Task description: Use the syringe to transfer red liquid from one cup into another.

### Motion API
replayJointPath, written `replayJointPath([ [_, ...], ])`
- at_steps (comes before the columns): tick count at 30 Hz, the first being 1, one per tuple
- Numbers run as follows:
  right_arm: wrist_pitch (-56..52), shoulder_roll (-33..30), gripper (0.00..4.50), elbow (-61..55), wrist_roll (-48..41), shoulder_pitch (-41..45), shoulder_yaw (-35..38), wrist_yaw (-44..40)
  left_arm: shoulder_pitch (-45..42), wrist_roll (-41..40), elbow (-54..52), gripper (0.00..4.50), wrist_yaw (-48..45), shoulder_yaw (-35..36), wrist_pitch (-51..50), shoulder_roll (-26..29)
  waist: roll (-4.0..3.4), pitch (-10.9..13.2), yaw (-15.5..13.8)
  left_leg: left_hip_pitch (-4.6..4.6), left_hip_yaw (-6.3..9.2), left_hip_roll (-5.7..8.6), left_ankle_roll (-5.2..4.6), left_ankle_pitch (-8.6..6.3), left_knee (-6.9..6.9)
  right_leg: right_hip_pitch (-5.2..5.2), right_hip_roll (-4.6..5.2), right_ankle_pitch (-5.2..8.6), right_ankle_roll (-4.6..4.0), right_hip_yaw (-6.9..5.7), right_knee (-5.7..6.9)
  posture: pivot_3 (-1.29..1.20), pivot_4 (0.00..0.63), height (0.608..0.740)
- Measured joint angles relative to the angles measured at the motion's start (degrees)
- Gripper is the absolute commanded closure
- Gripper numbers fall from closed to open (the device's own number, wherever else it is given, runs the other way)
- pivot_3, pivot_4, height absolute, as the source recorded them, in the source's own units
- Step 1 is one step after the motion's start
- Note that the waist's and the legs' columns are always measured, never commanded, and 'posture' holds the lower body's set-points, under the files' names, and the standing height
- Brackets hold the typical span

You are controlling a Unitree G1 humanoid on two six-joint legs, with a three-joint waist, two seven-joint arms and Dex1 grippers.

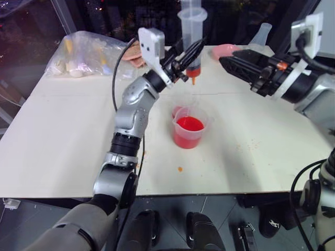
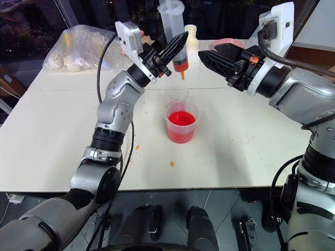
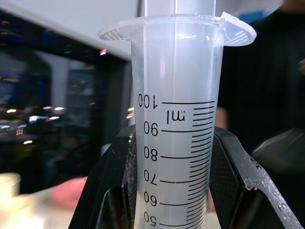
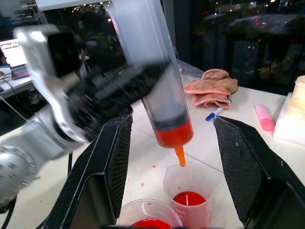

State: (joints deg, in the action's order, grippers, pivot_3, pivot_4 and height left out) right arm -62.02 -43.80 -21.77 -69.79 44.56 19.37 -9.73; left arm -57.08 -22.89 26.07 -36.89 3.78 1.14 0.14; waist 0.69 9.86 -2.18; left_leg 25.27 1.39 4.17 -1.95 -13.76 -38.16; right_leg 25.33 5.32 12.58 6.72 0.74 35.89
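My left gripper [image 1: 188,56] is shut on the barrel of the syringe [image 1: 192,31], holding it upright above the table. A little red liquid [image 4: 174,135] sits at the syringe's bottom under the dark plunger seal. Its orange tip [image 4: 180,155] hangs above the smaller cup [image 4: 188,193], which holds a little red liquid. The larger spouted beaker [image 1: 189,132] stands just in front of that cup, about half full of red liquid. My right gripper [image 1: 226,61] is open, level with the syringe and a short way to its right, not touching it.
A clear plastic bag [image 1: 84,55] of items lies at the table's back left. A pink cloth [image 4: 212,86], a blue pen [image 4: 217,112] and a pink item [image 1: 225,49] lie at the back. Red drops [image 1: 179,169] spot the table near the front edge. A person in dark clothing [image 3: 259,71] stands behind.
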Motion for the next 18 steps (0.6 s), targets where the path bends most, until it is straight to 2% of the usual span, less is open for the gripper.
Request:
replayJointPath([
  [7,1.72,2.52,1.72,-0.6,1.83,1.88,-3.51,1.06,0.45,4.73,10.41,3.03,-2.48,-1.01,11.38,-0.97,0.01,0.0,0.01,0.02,0.0,0.0,0.0,0.0,0.01,0.02,0.02,0.0,0.0,0.0,-0.03,0.0,0.15,0.74],
  [18,4.61,8.1,1.72,5.47,10.73,10.83,-10.16,1.54,2.47,7.68,15.43,3.03,-3.7,-1.93,17.2,-1.38,0.0,0.0,0.1,0.02,0.01,0.01,0.0,-0.01,0.02,0.06,0.02,-0.01,0.01,0.01,0.01,0.0,0.15,0.74],
])
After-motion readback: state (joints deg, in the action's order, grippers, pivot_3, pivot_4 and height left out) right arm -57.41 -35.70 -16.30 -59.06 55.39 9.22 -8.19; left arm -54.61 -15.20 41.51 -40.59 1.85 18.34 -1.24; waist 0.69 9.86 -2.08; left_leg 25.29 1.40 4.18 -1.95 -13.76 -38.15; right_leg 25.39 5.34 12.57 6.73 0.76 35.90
